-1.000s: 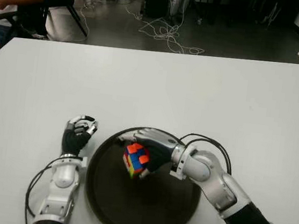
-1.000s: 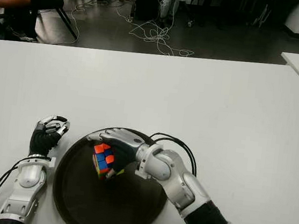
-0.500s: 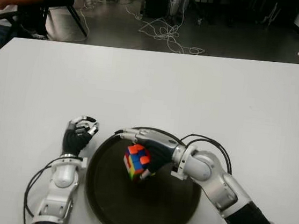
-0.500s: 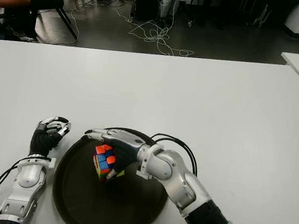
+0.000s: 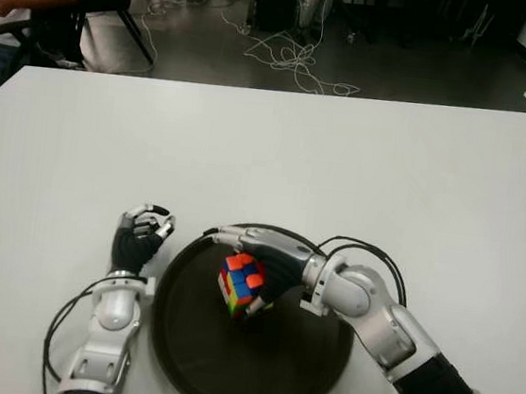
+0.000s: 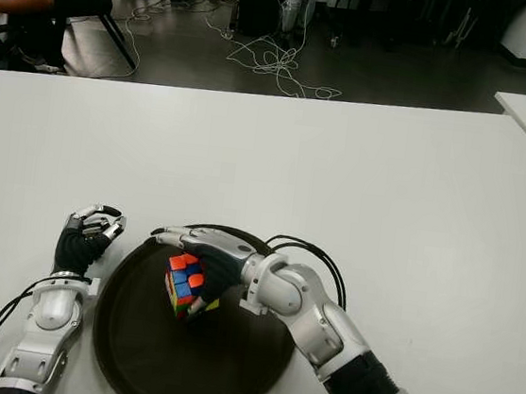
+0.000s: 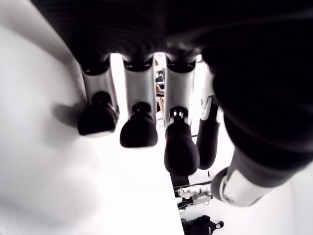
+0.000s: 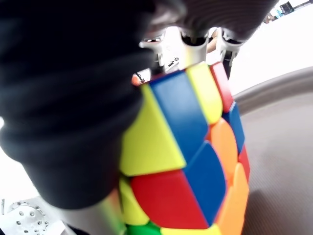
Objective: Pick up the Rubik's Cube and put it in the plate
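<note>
Right hand [image 5: 270,260]: over the plate's far-left part, fingers extended above the cube, thumb against its near side; grasp open.
Rubik's Cube [image 5: 240,284]: resting on the plate, let go; no long axis, orange face up.
Plate [image 5: 262,368]: dark, round, on white table [image 5: 362,161].
Left hand [image 5: 140,236]: fingers curled, empty, just left of plate.
</note>
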### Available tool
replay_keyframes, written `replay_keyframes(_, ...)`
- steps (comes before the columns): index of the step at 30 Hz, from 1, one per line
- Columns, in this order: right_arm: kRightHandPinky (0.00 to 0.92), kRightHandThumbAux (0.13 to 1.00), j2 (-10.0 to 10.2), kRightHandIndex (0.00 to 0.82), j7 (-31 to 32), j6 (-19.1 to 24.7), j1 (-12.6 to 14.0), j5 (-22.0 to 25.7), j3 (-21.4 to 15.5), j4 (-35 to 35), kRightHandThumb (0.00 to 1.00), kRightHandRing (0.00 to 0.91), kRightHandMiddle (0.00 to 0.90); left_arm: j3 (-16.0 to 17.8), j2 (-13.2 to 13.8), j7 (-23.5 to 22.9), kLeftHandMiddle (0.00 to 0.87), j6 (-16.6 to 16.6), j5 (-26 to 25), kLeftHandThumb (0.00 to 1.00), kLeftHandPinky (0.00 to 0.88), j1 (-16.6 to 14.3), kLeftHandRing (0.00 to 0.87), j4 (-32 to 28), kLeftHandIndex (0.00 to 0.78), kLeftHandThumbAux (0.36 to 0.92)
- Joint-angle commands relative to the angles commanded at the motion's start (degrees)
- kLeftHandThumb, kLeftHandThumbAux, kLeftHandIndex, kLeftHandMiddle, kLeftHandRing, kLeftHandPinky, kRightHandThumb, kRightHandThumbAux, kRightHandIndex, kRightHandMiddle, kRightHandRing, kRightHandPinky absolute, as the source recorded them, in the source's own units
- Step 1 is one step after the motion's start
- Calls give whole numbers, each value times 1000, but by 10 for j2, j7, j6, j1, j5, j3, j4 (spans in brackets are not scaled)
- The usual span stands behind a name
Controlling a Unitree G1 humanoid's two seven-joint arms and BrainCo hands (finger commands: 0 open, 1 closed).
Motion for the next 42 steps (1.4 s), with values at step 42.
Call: replay_keyframes(42, 0, 837, 4, 0, -113, -40, 8, -81, 3, 24, 0, 0, 0, 16, -23, 29, 785, -65, -17, 706, 805, -8, 812, 34, 443, 708)
